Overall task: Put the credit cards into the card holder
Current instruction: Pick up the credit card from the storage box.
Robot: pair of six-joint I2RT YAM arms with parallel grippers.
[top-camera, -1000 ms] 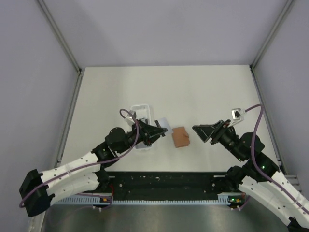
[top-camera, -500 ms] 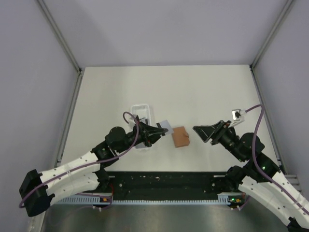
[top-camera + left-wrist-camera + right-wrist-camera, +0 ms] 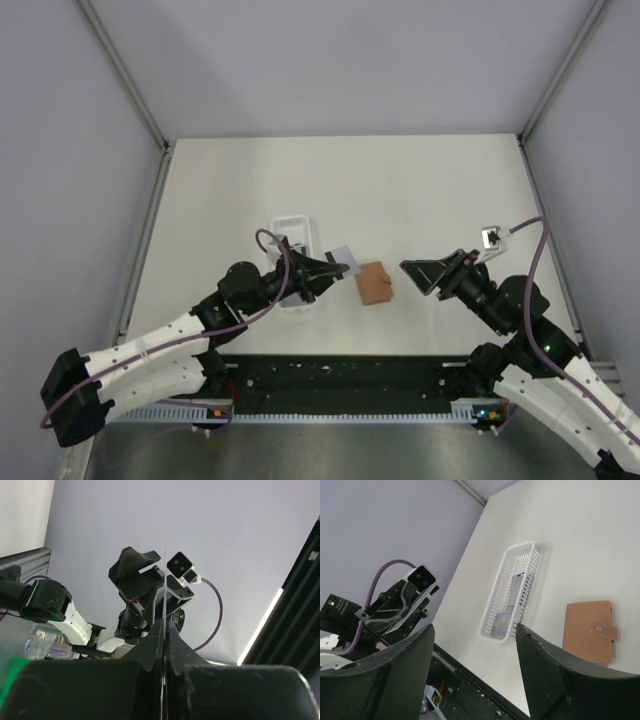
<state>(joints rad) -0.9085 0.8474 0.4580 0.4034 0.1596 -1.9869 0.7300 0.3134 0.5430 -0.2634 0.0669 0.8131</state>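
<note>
In the top view my left gripper (image 3: 336,267) is shut on a grey credit card (image 3: 343,252), held on edge well above the table, between the white tray and the card holder. The left wrist view shows that card (image 3: 165,575) edge-on as a thin line clamped between the fingers (image 3: 150,652). The card holder (image 3: 375,283) is an orange-brown wallet, lying closed with its snap fastened (image 3: 590,630). Two more credit cards (image 3: 516,587) lie in the tray. My right gripper (image 3: 412,272) hovers open just right of the wallet, nothing between its fingers (image 3: 555,680).
The white slotted tray (image 3: 290,228) stands left of the wallet, under my left wrist. A black base rail (image 3: 340,380) runs along the near table edge. Grey walls and metal posts (image 3: 125,75) bound the table on three sides.
My left gripper has edged slightly up with the card still in it. The right arm has barely moved.
</note>
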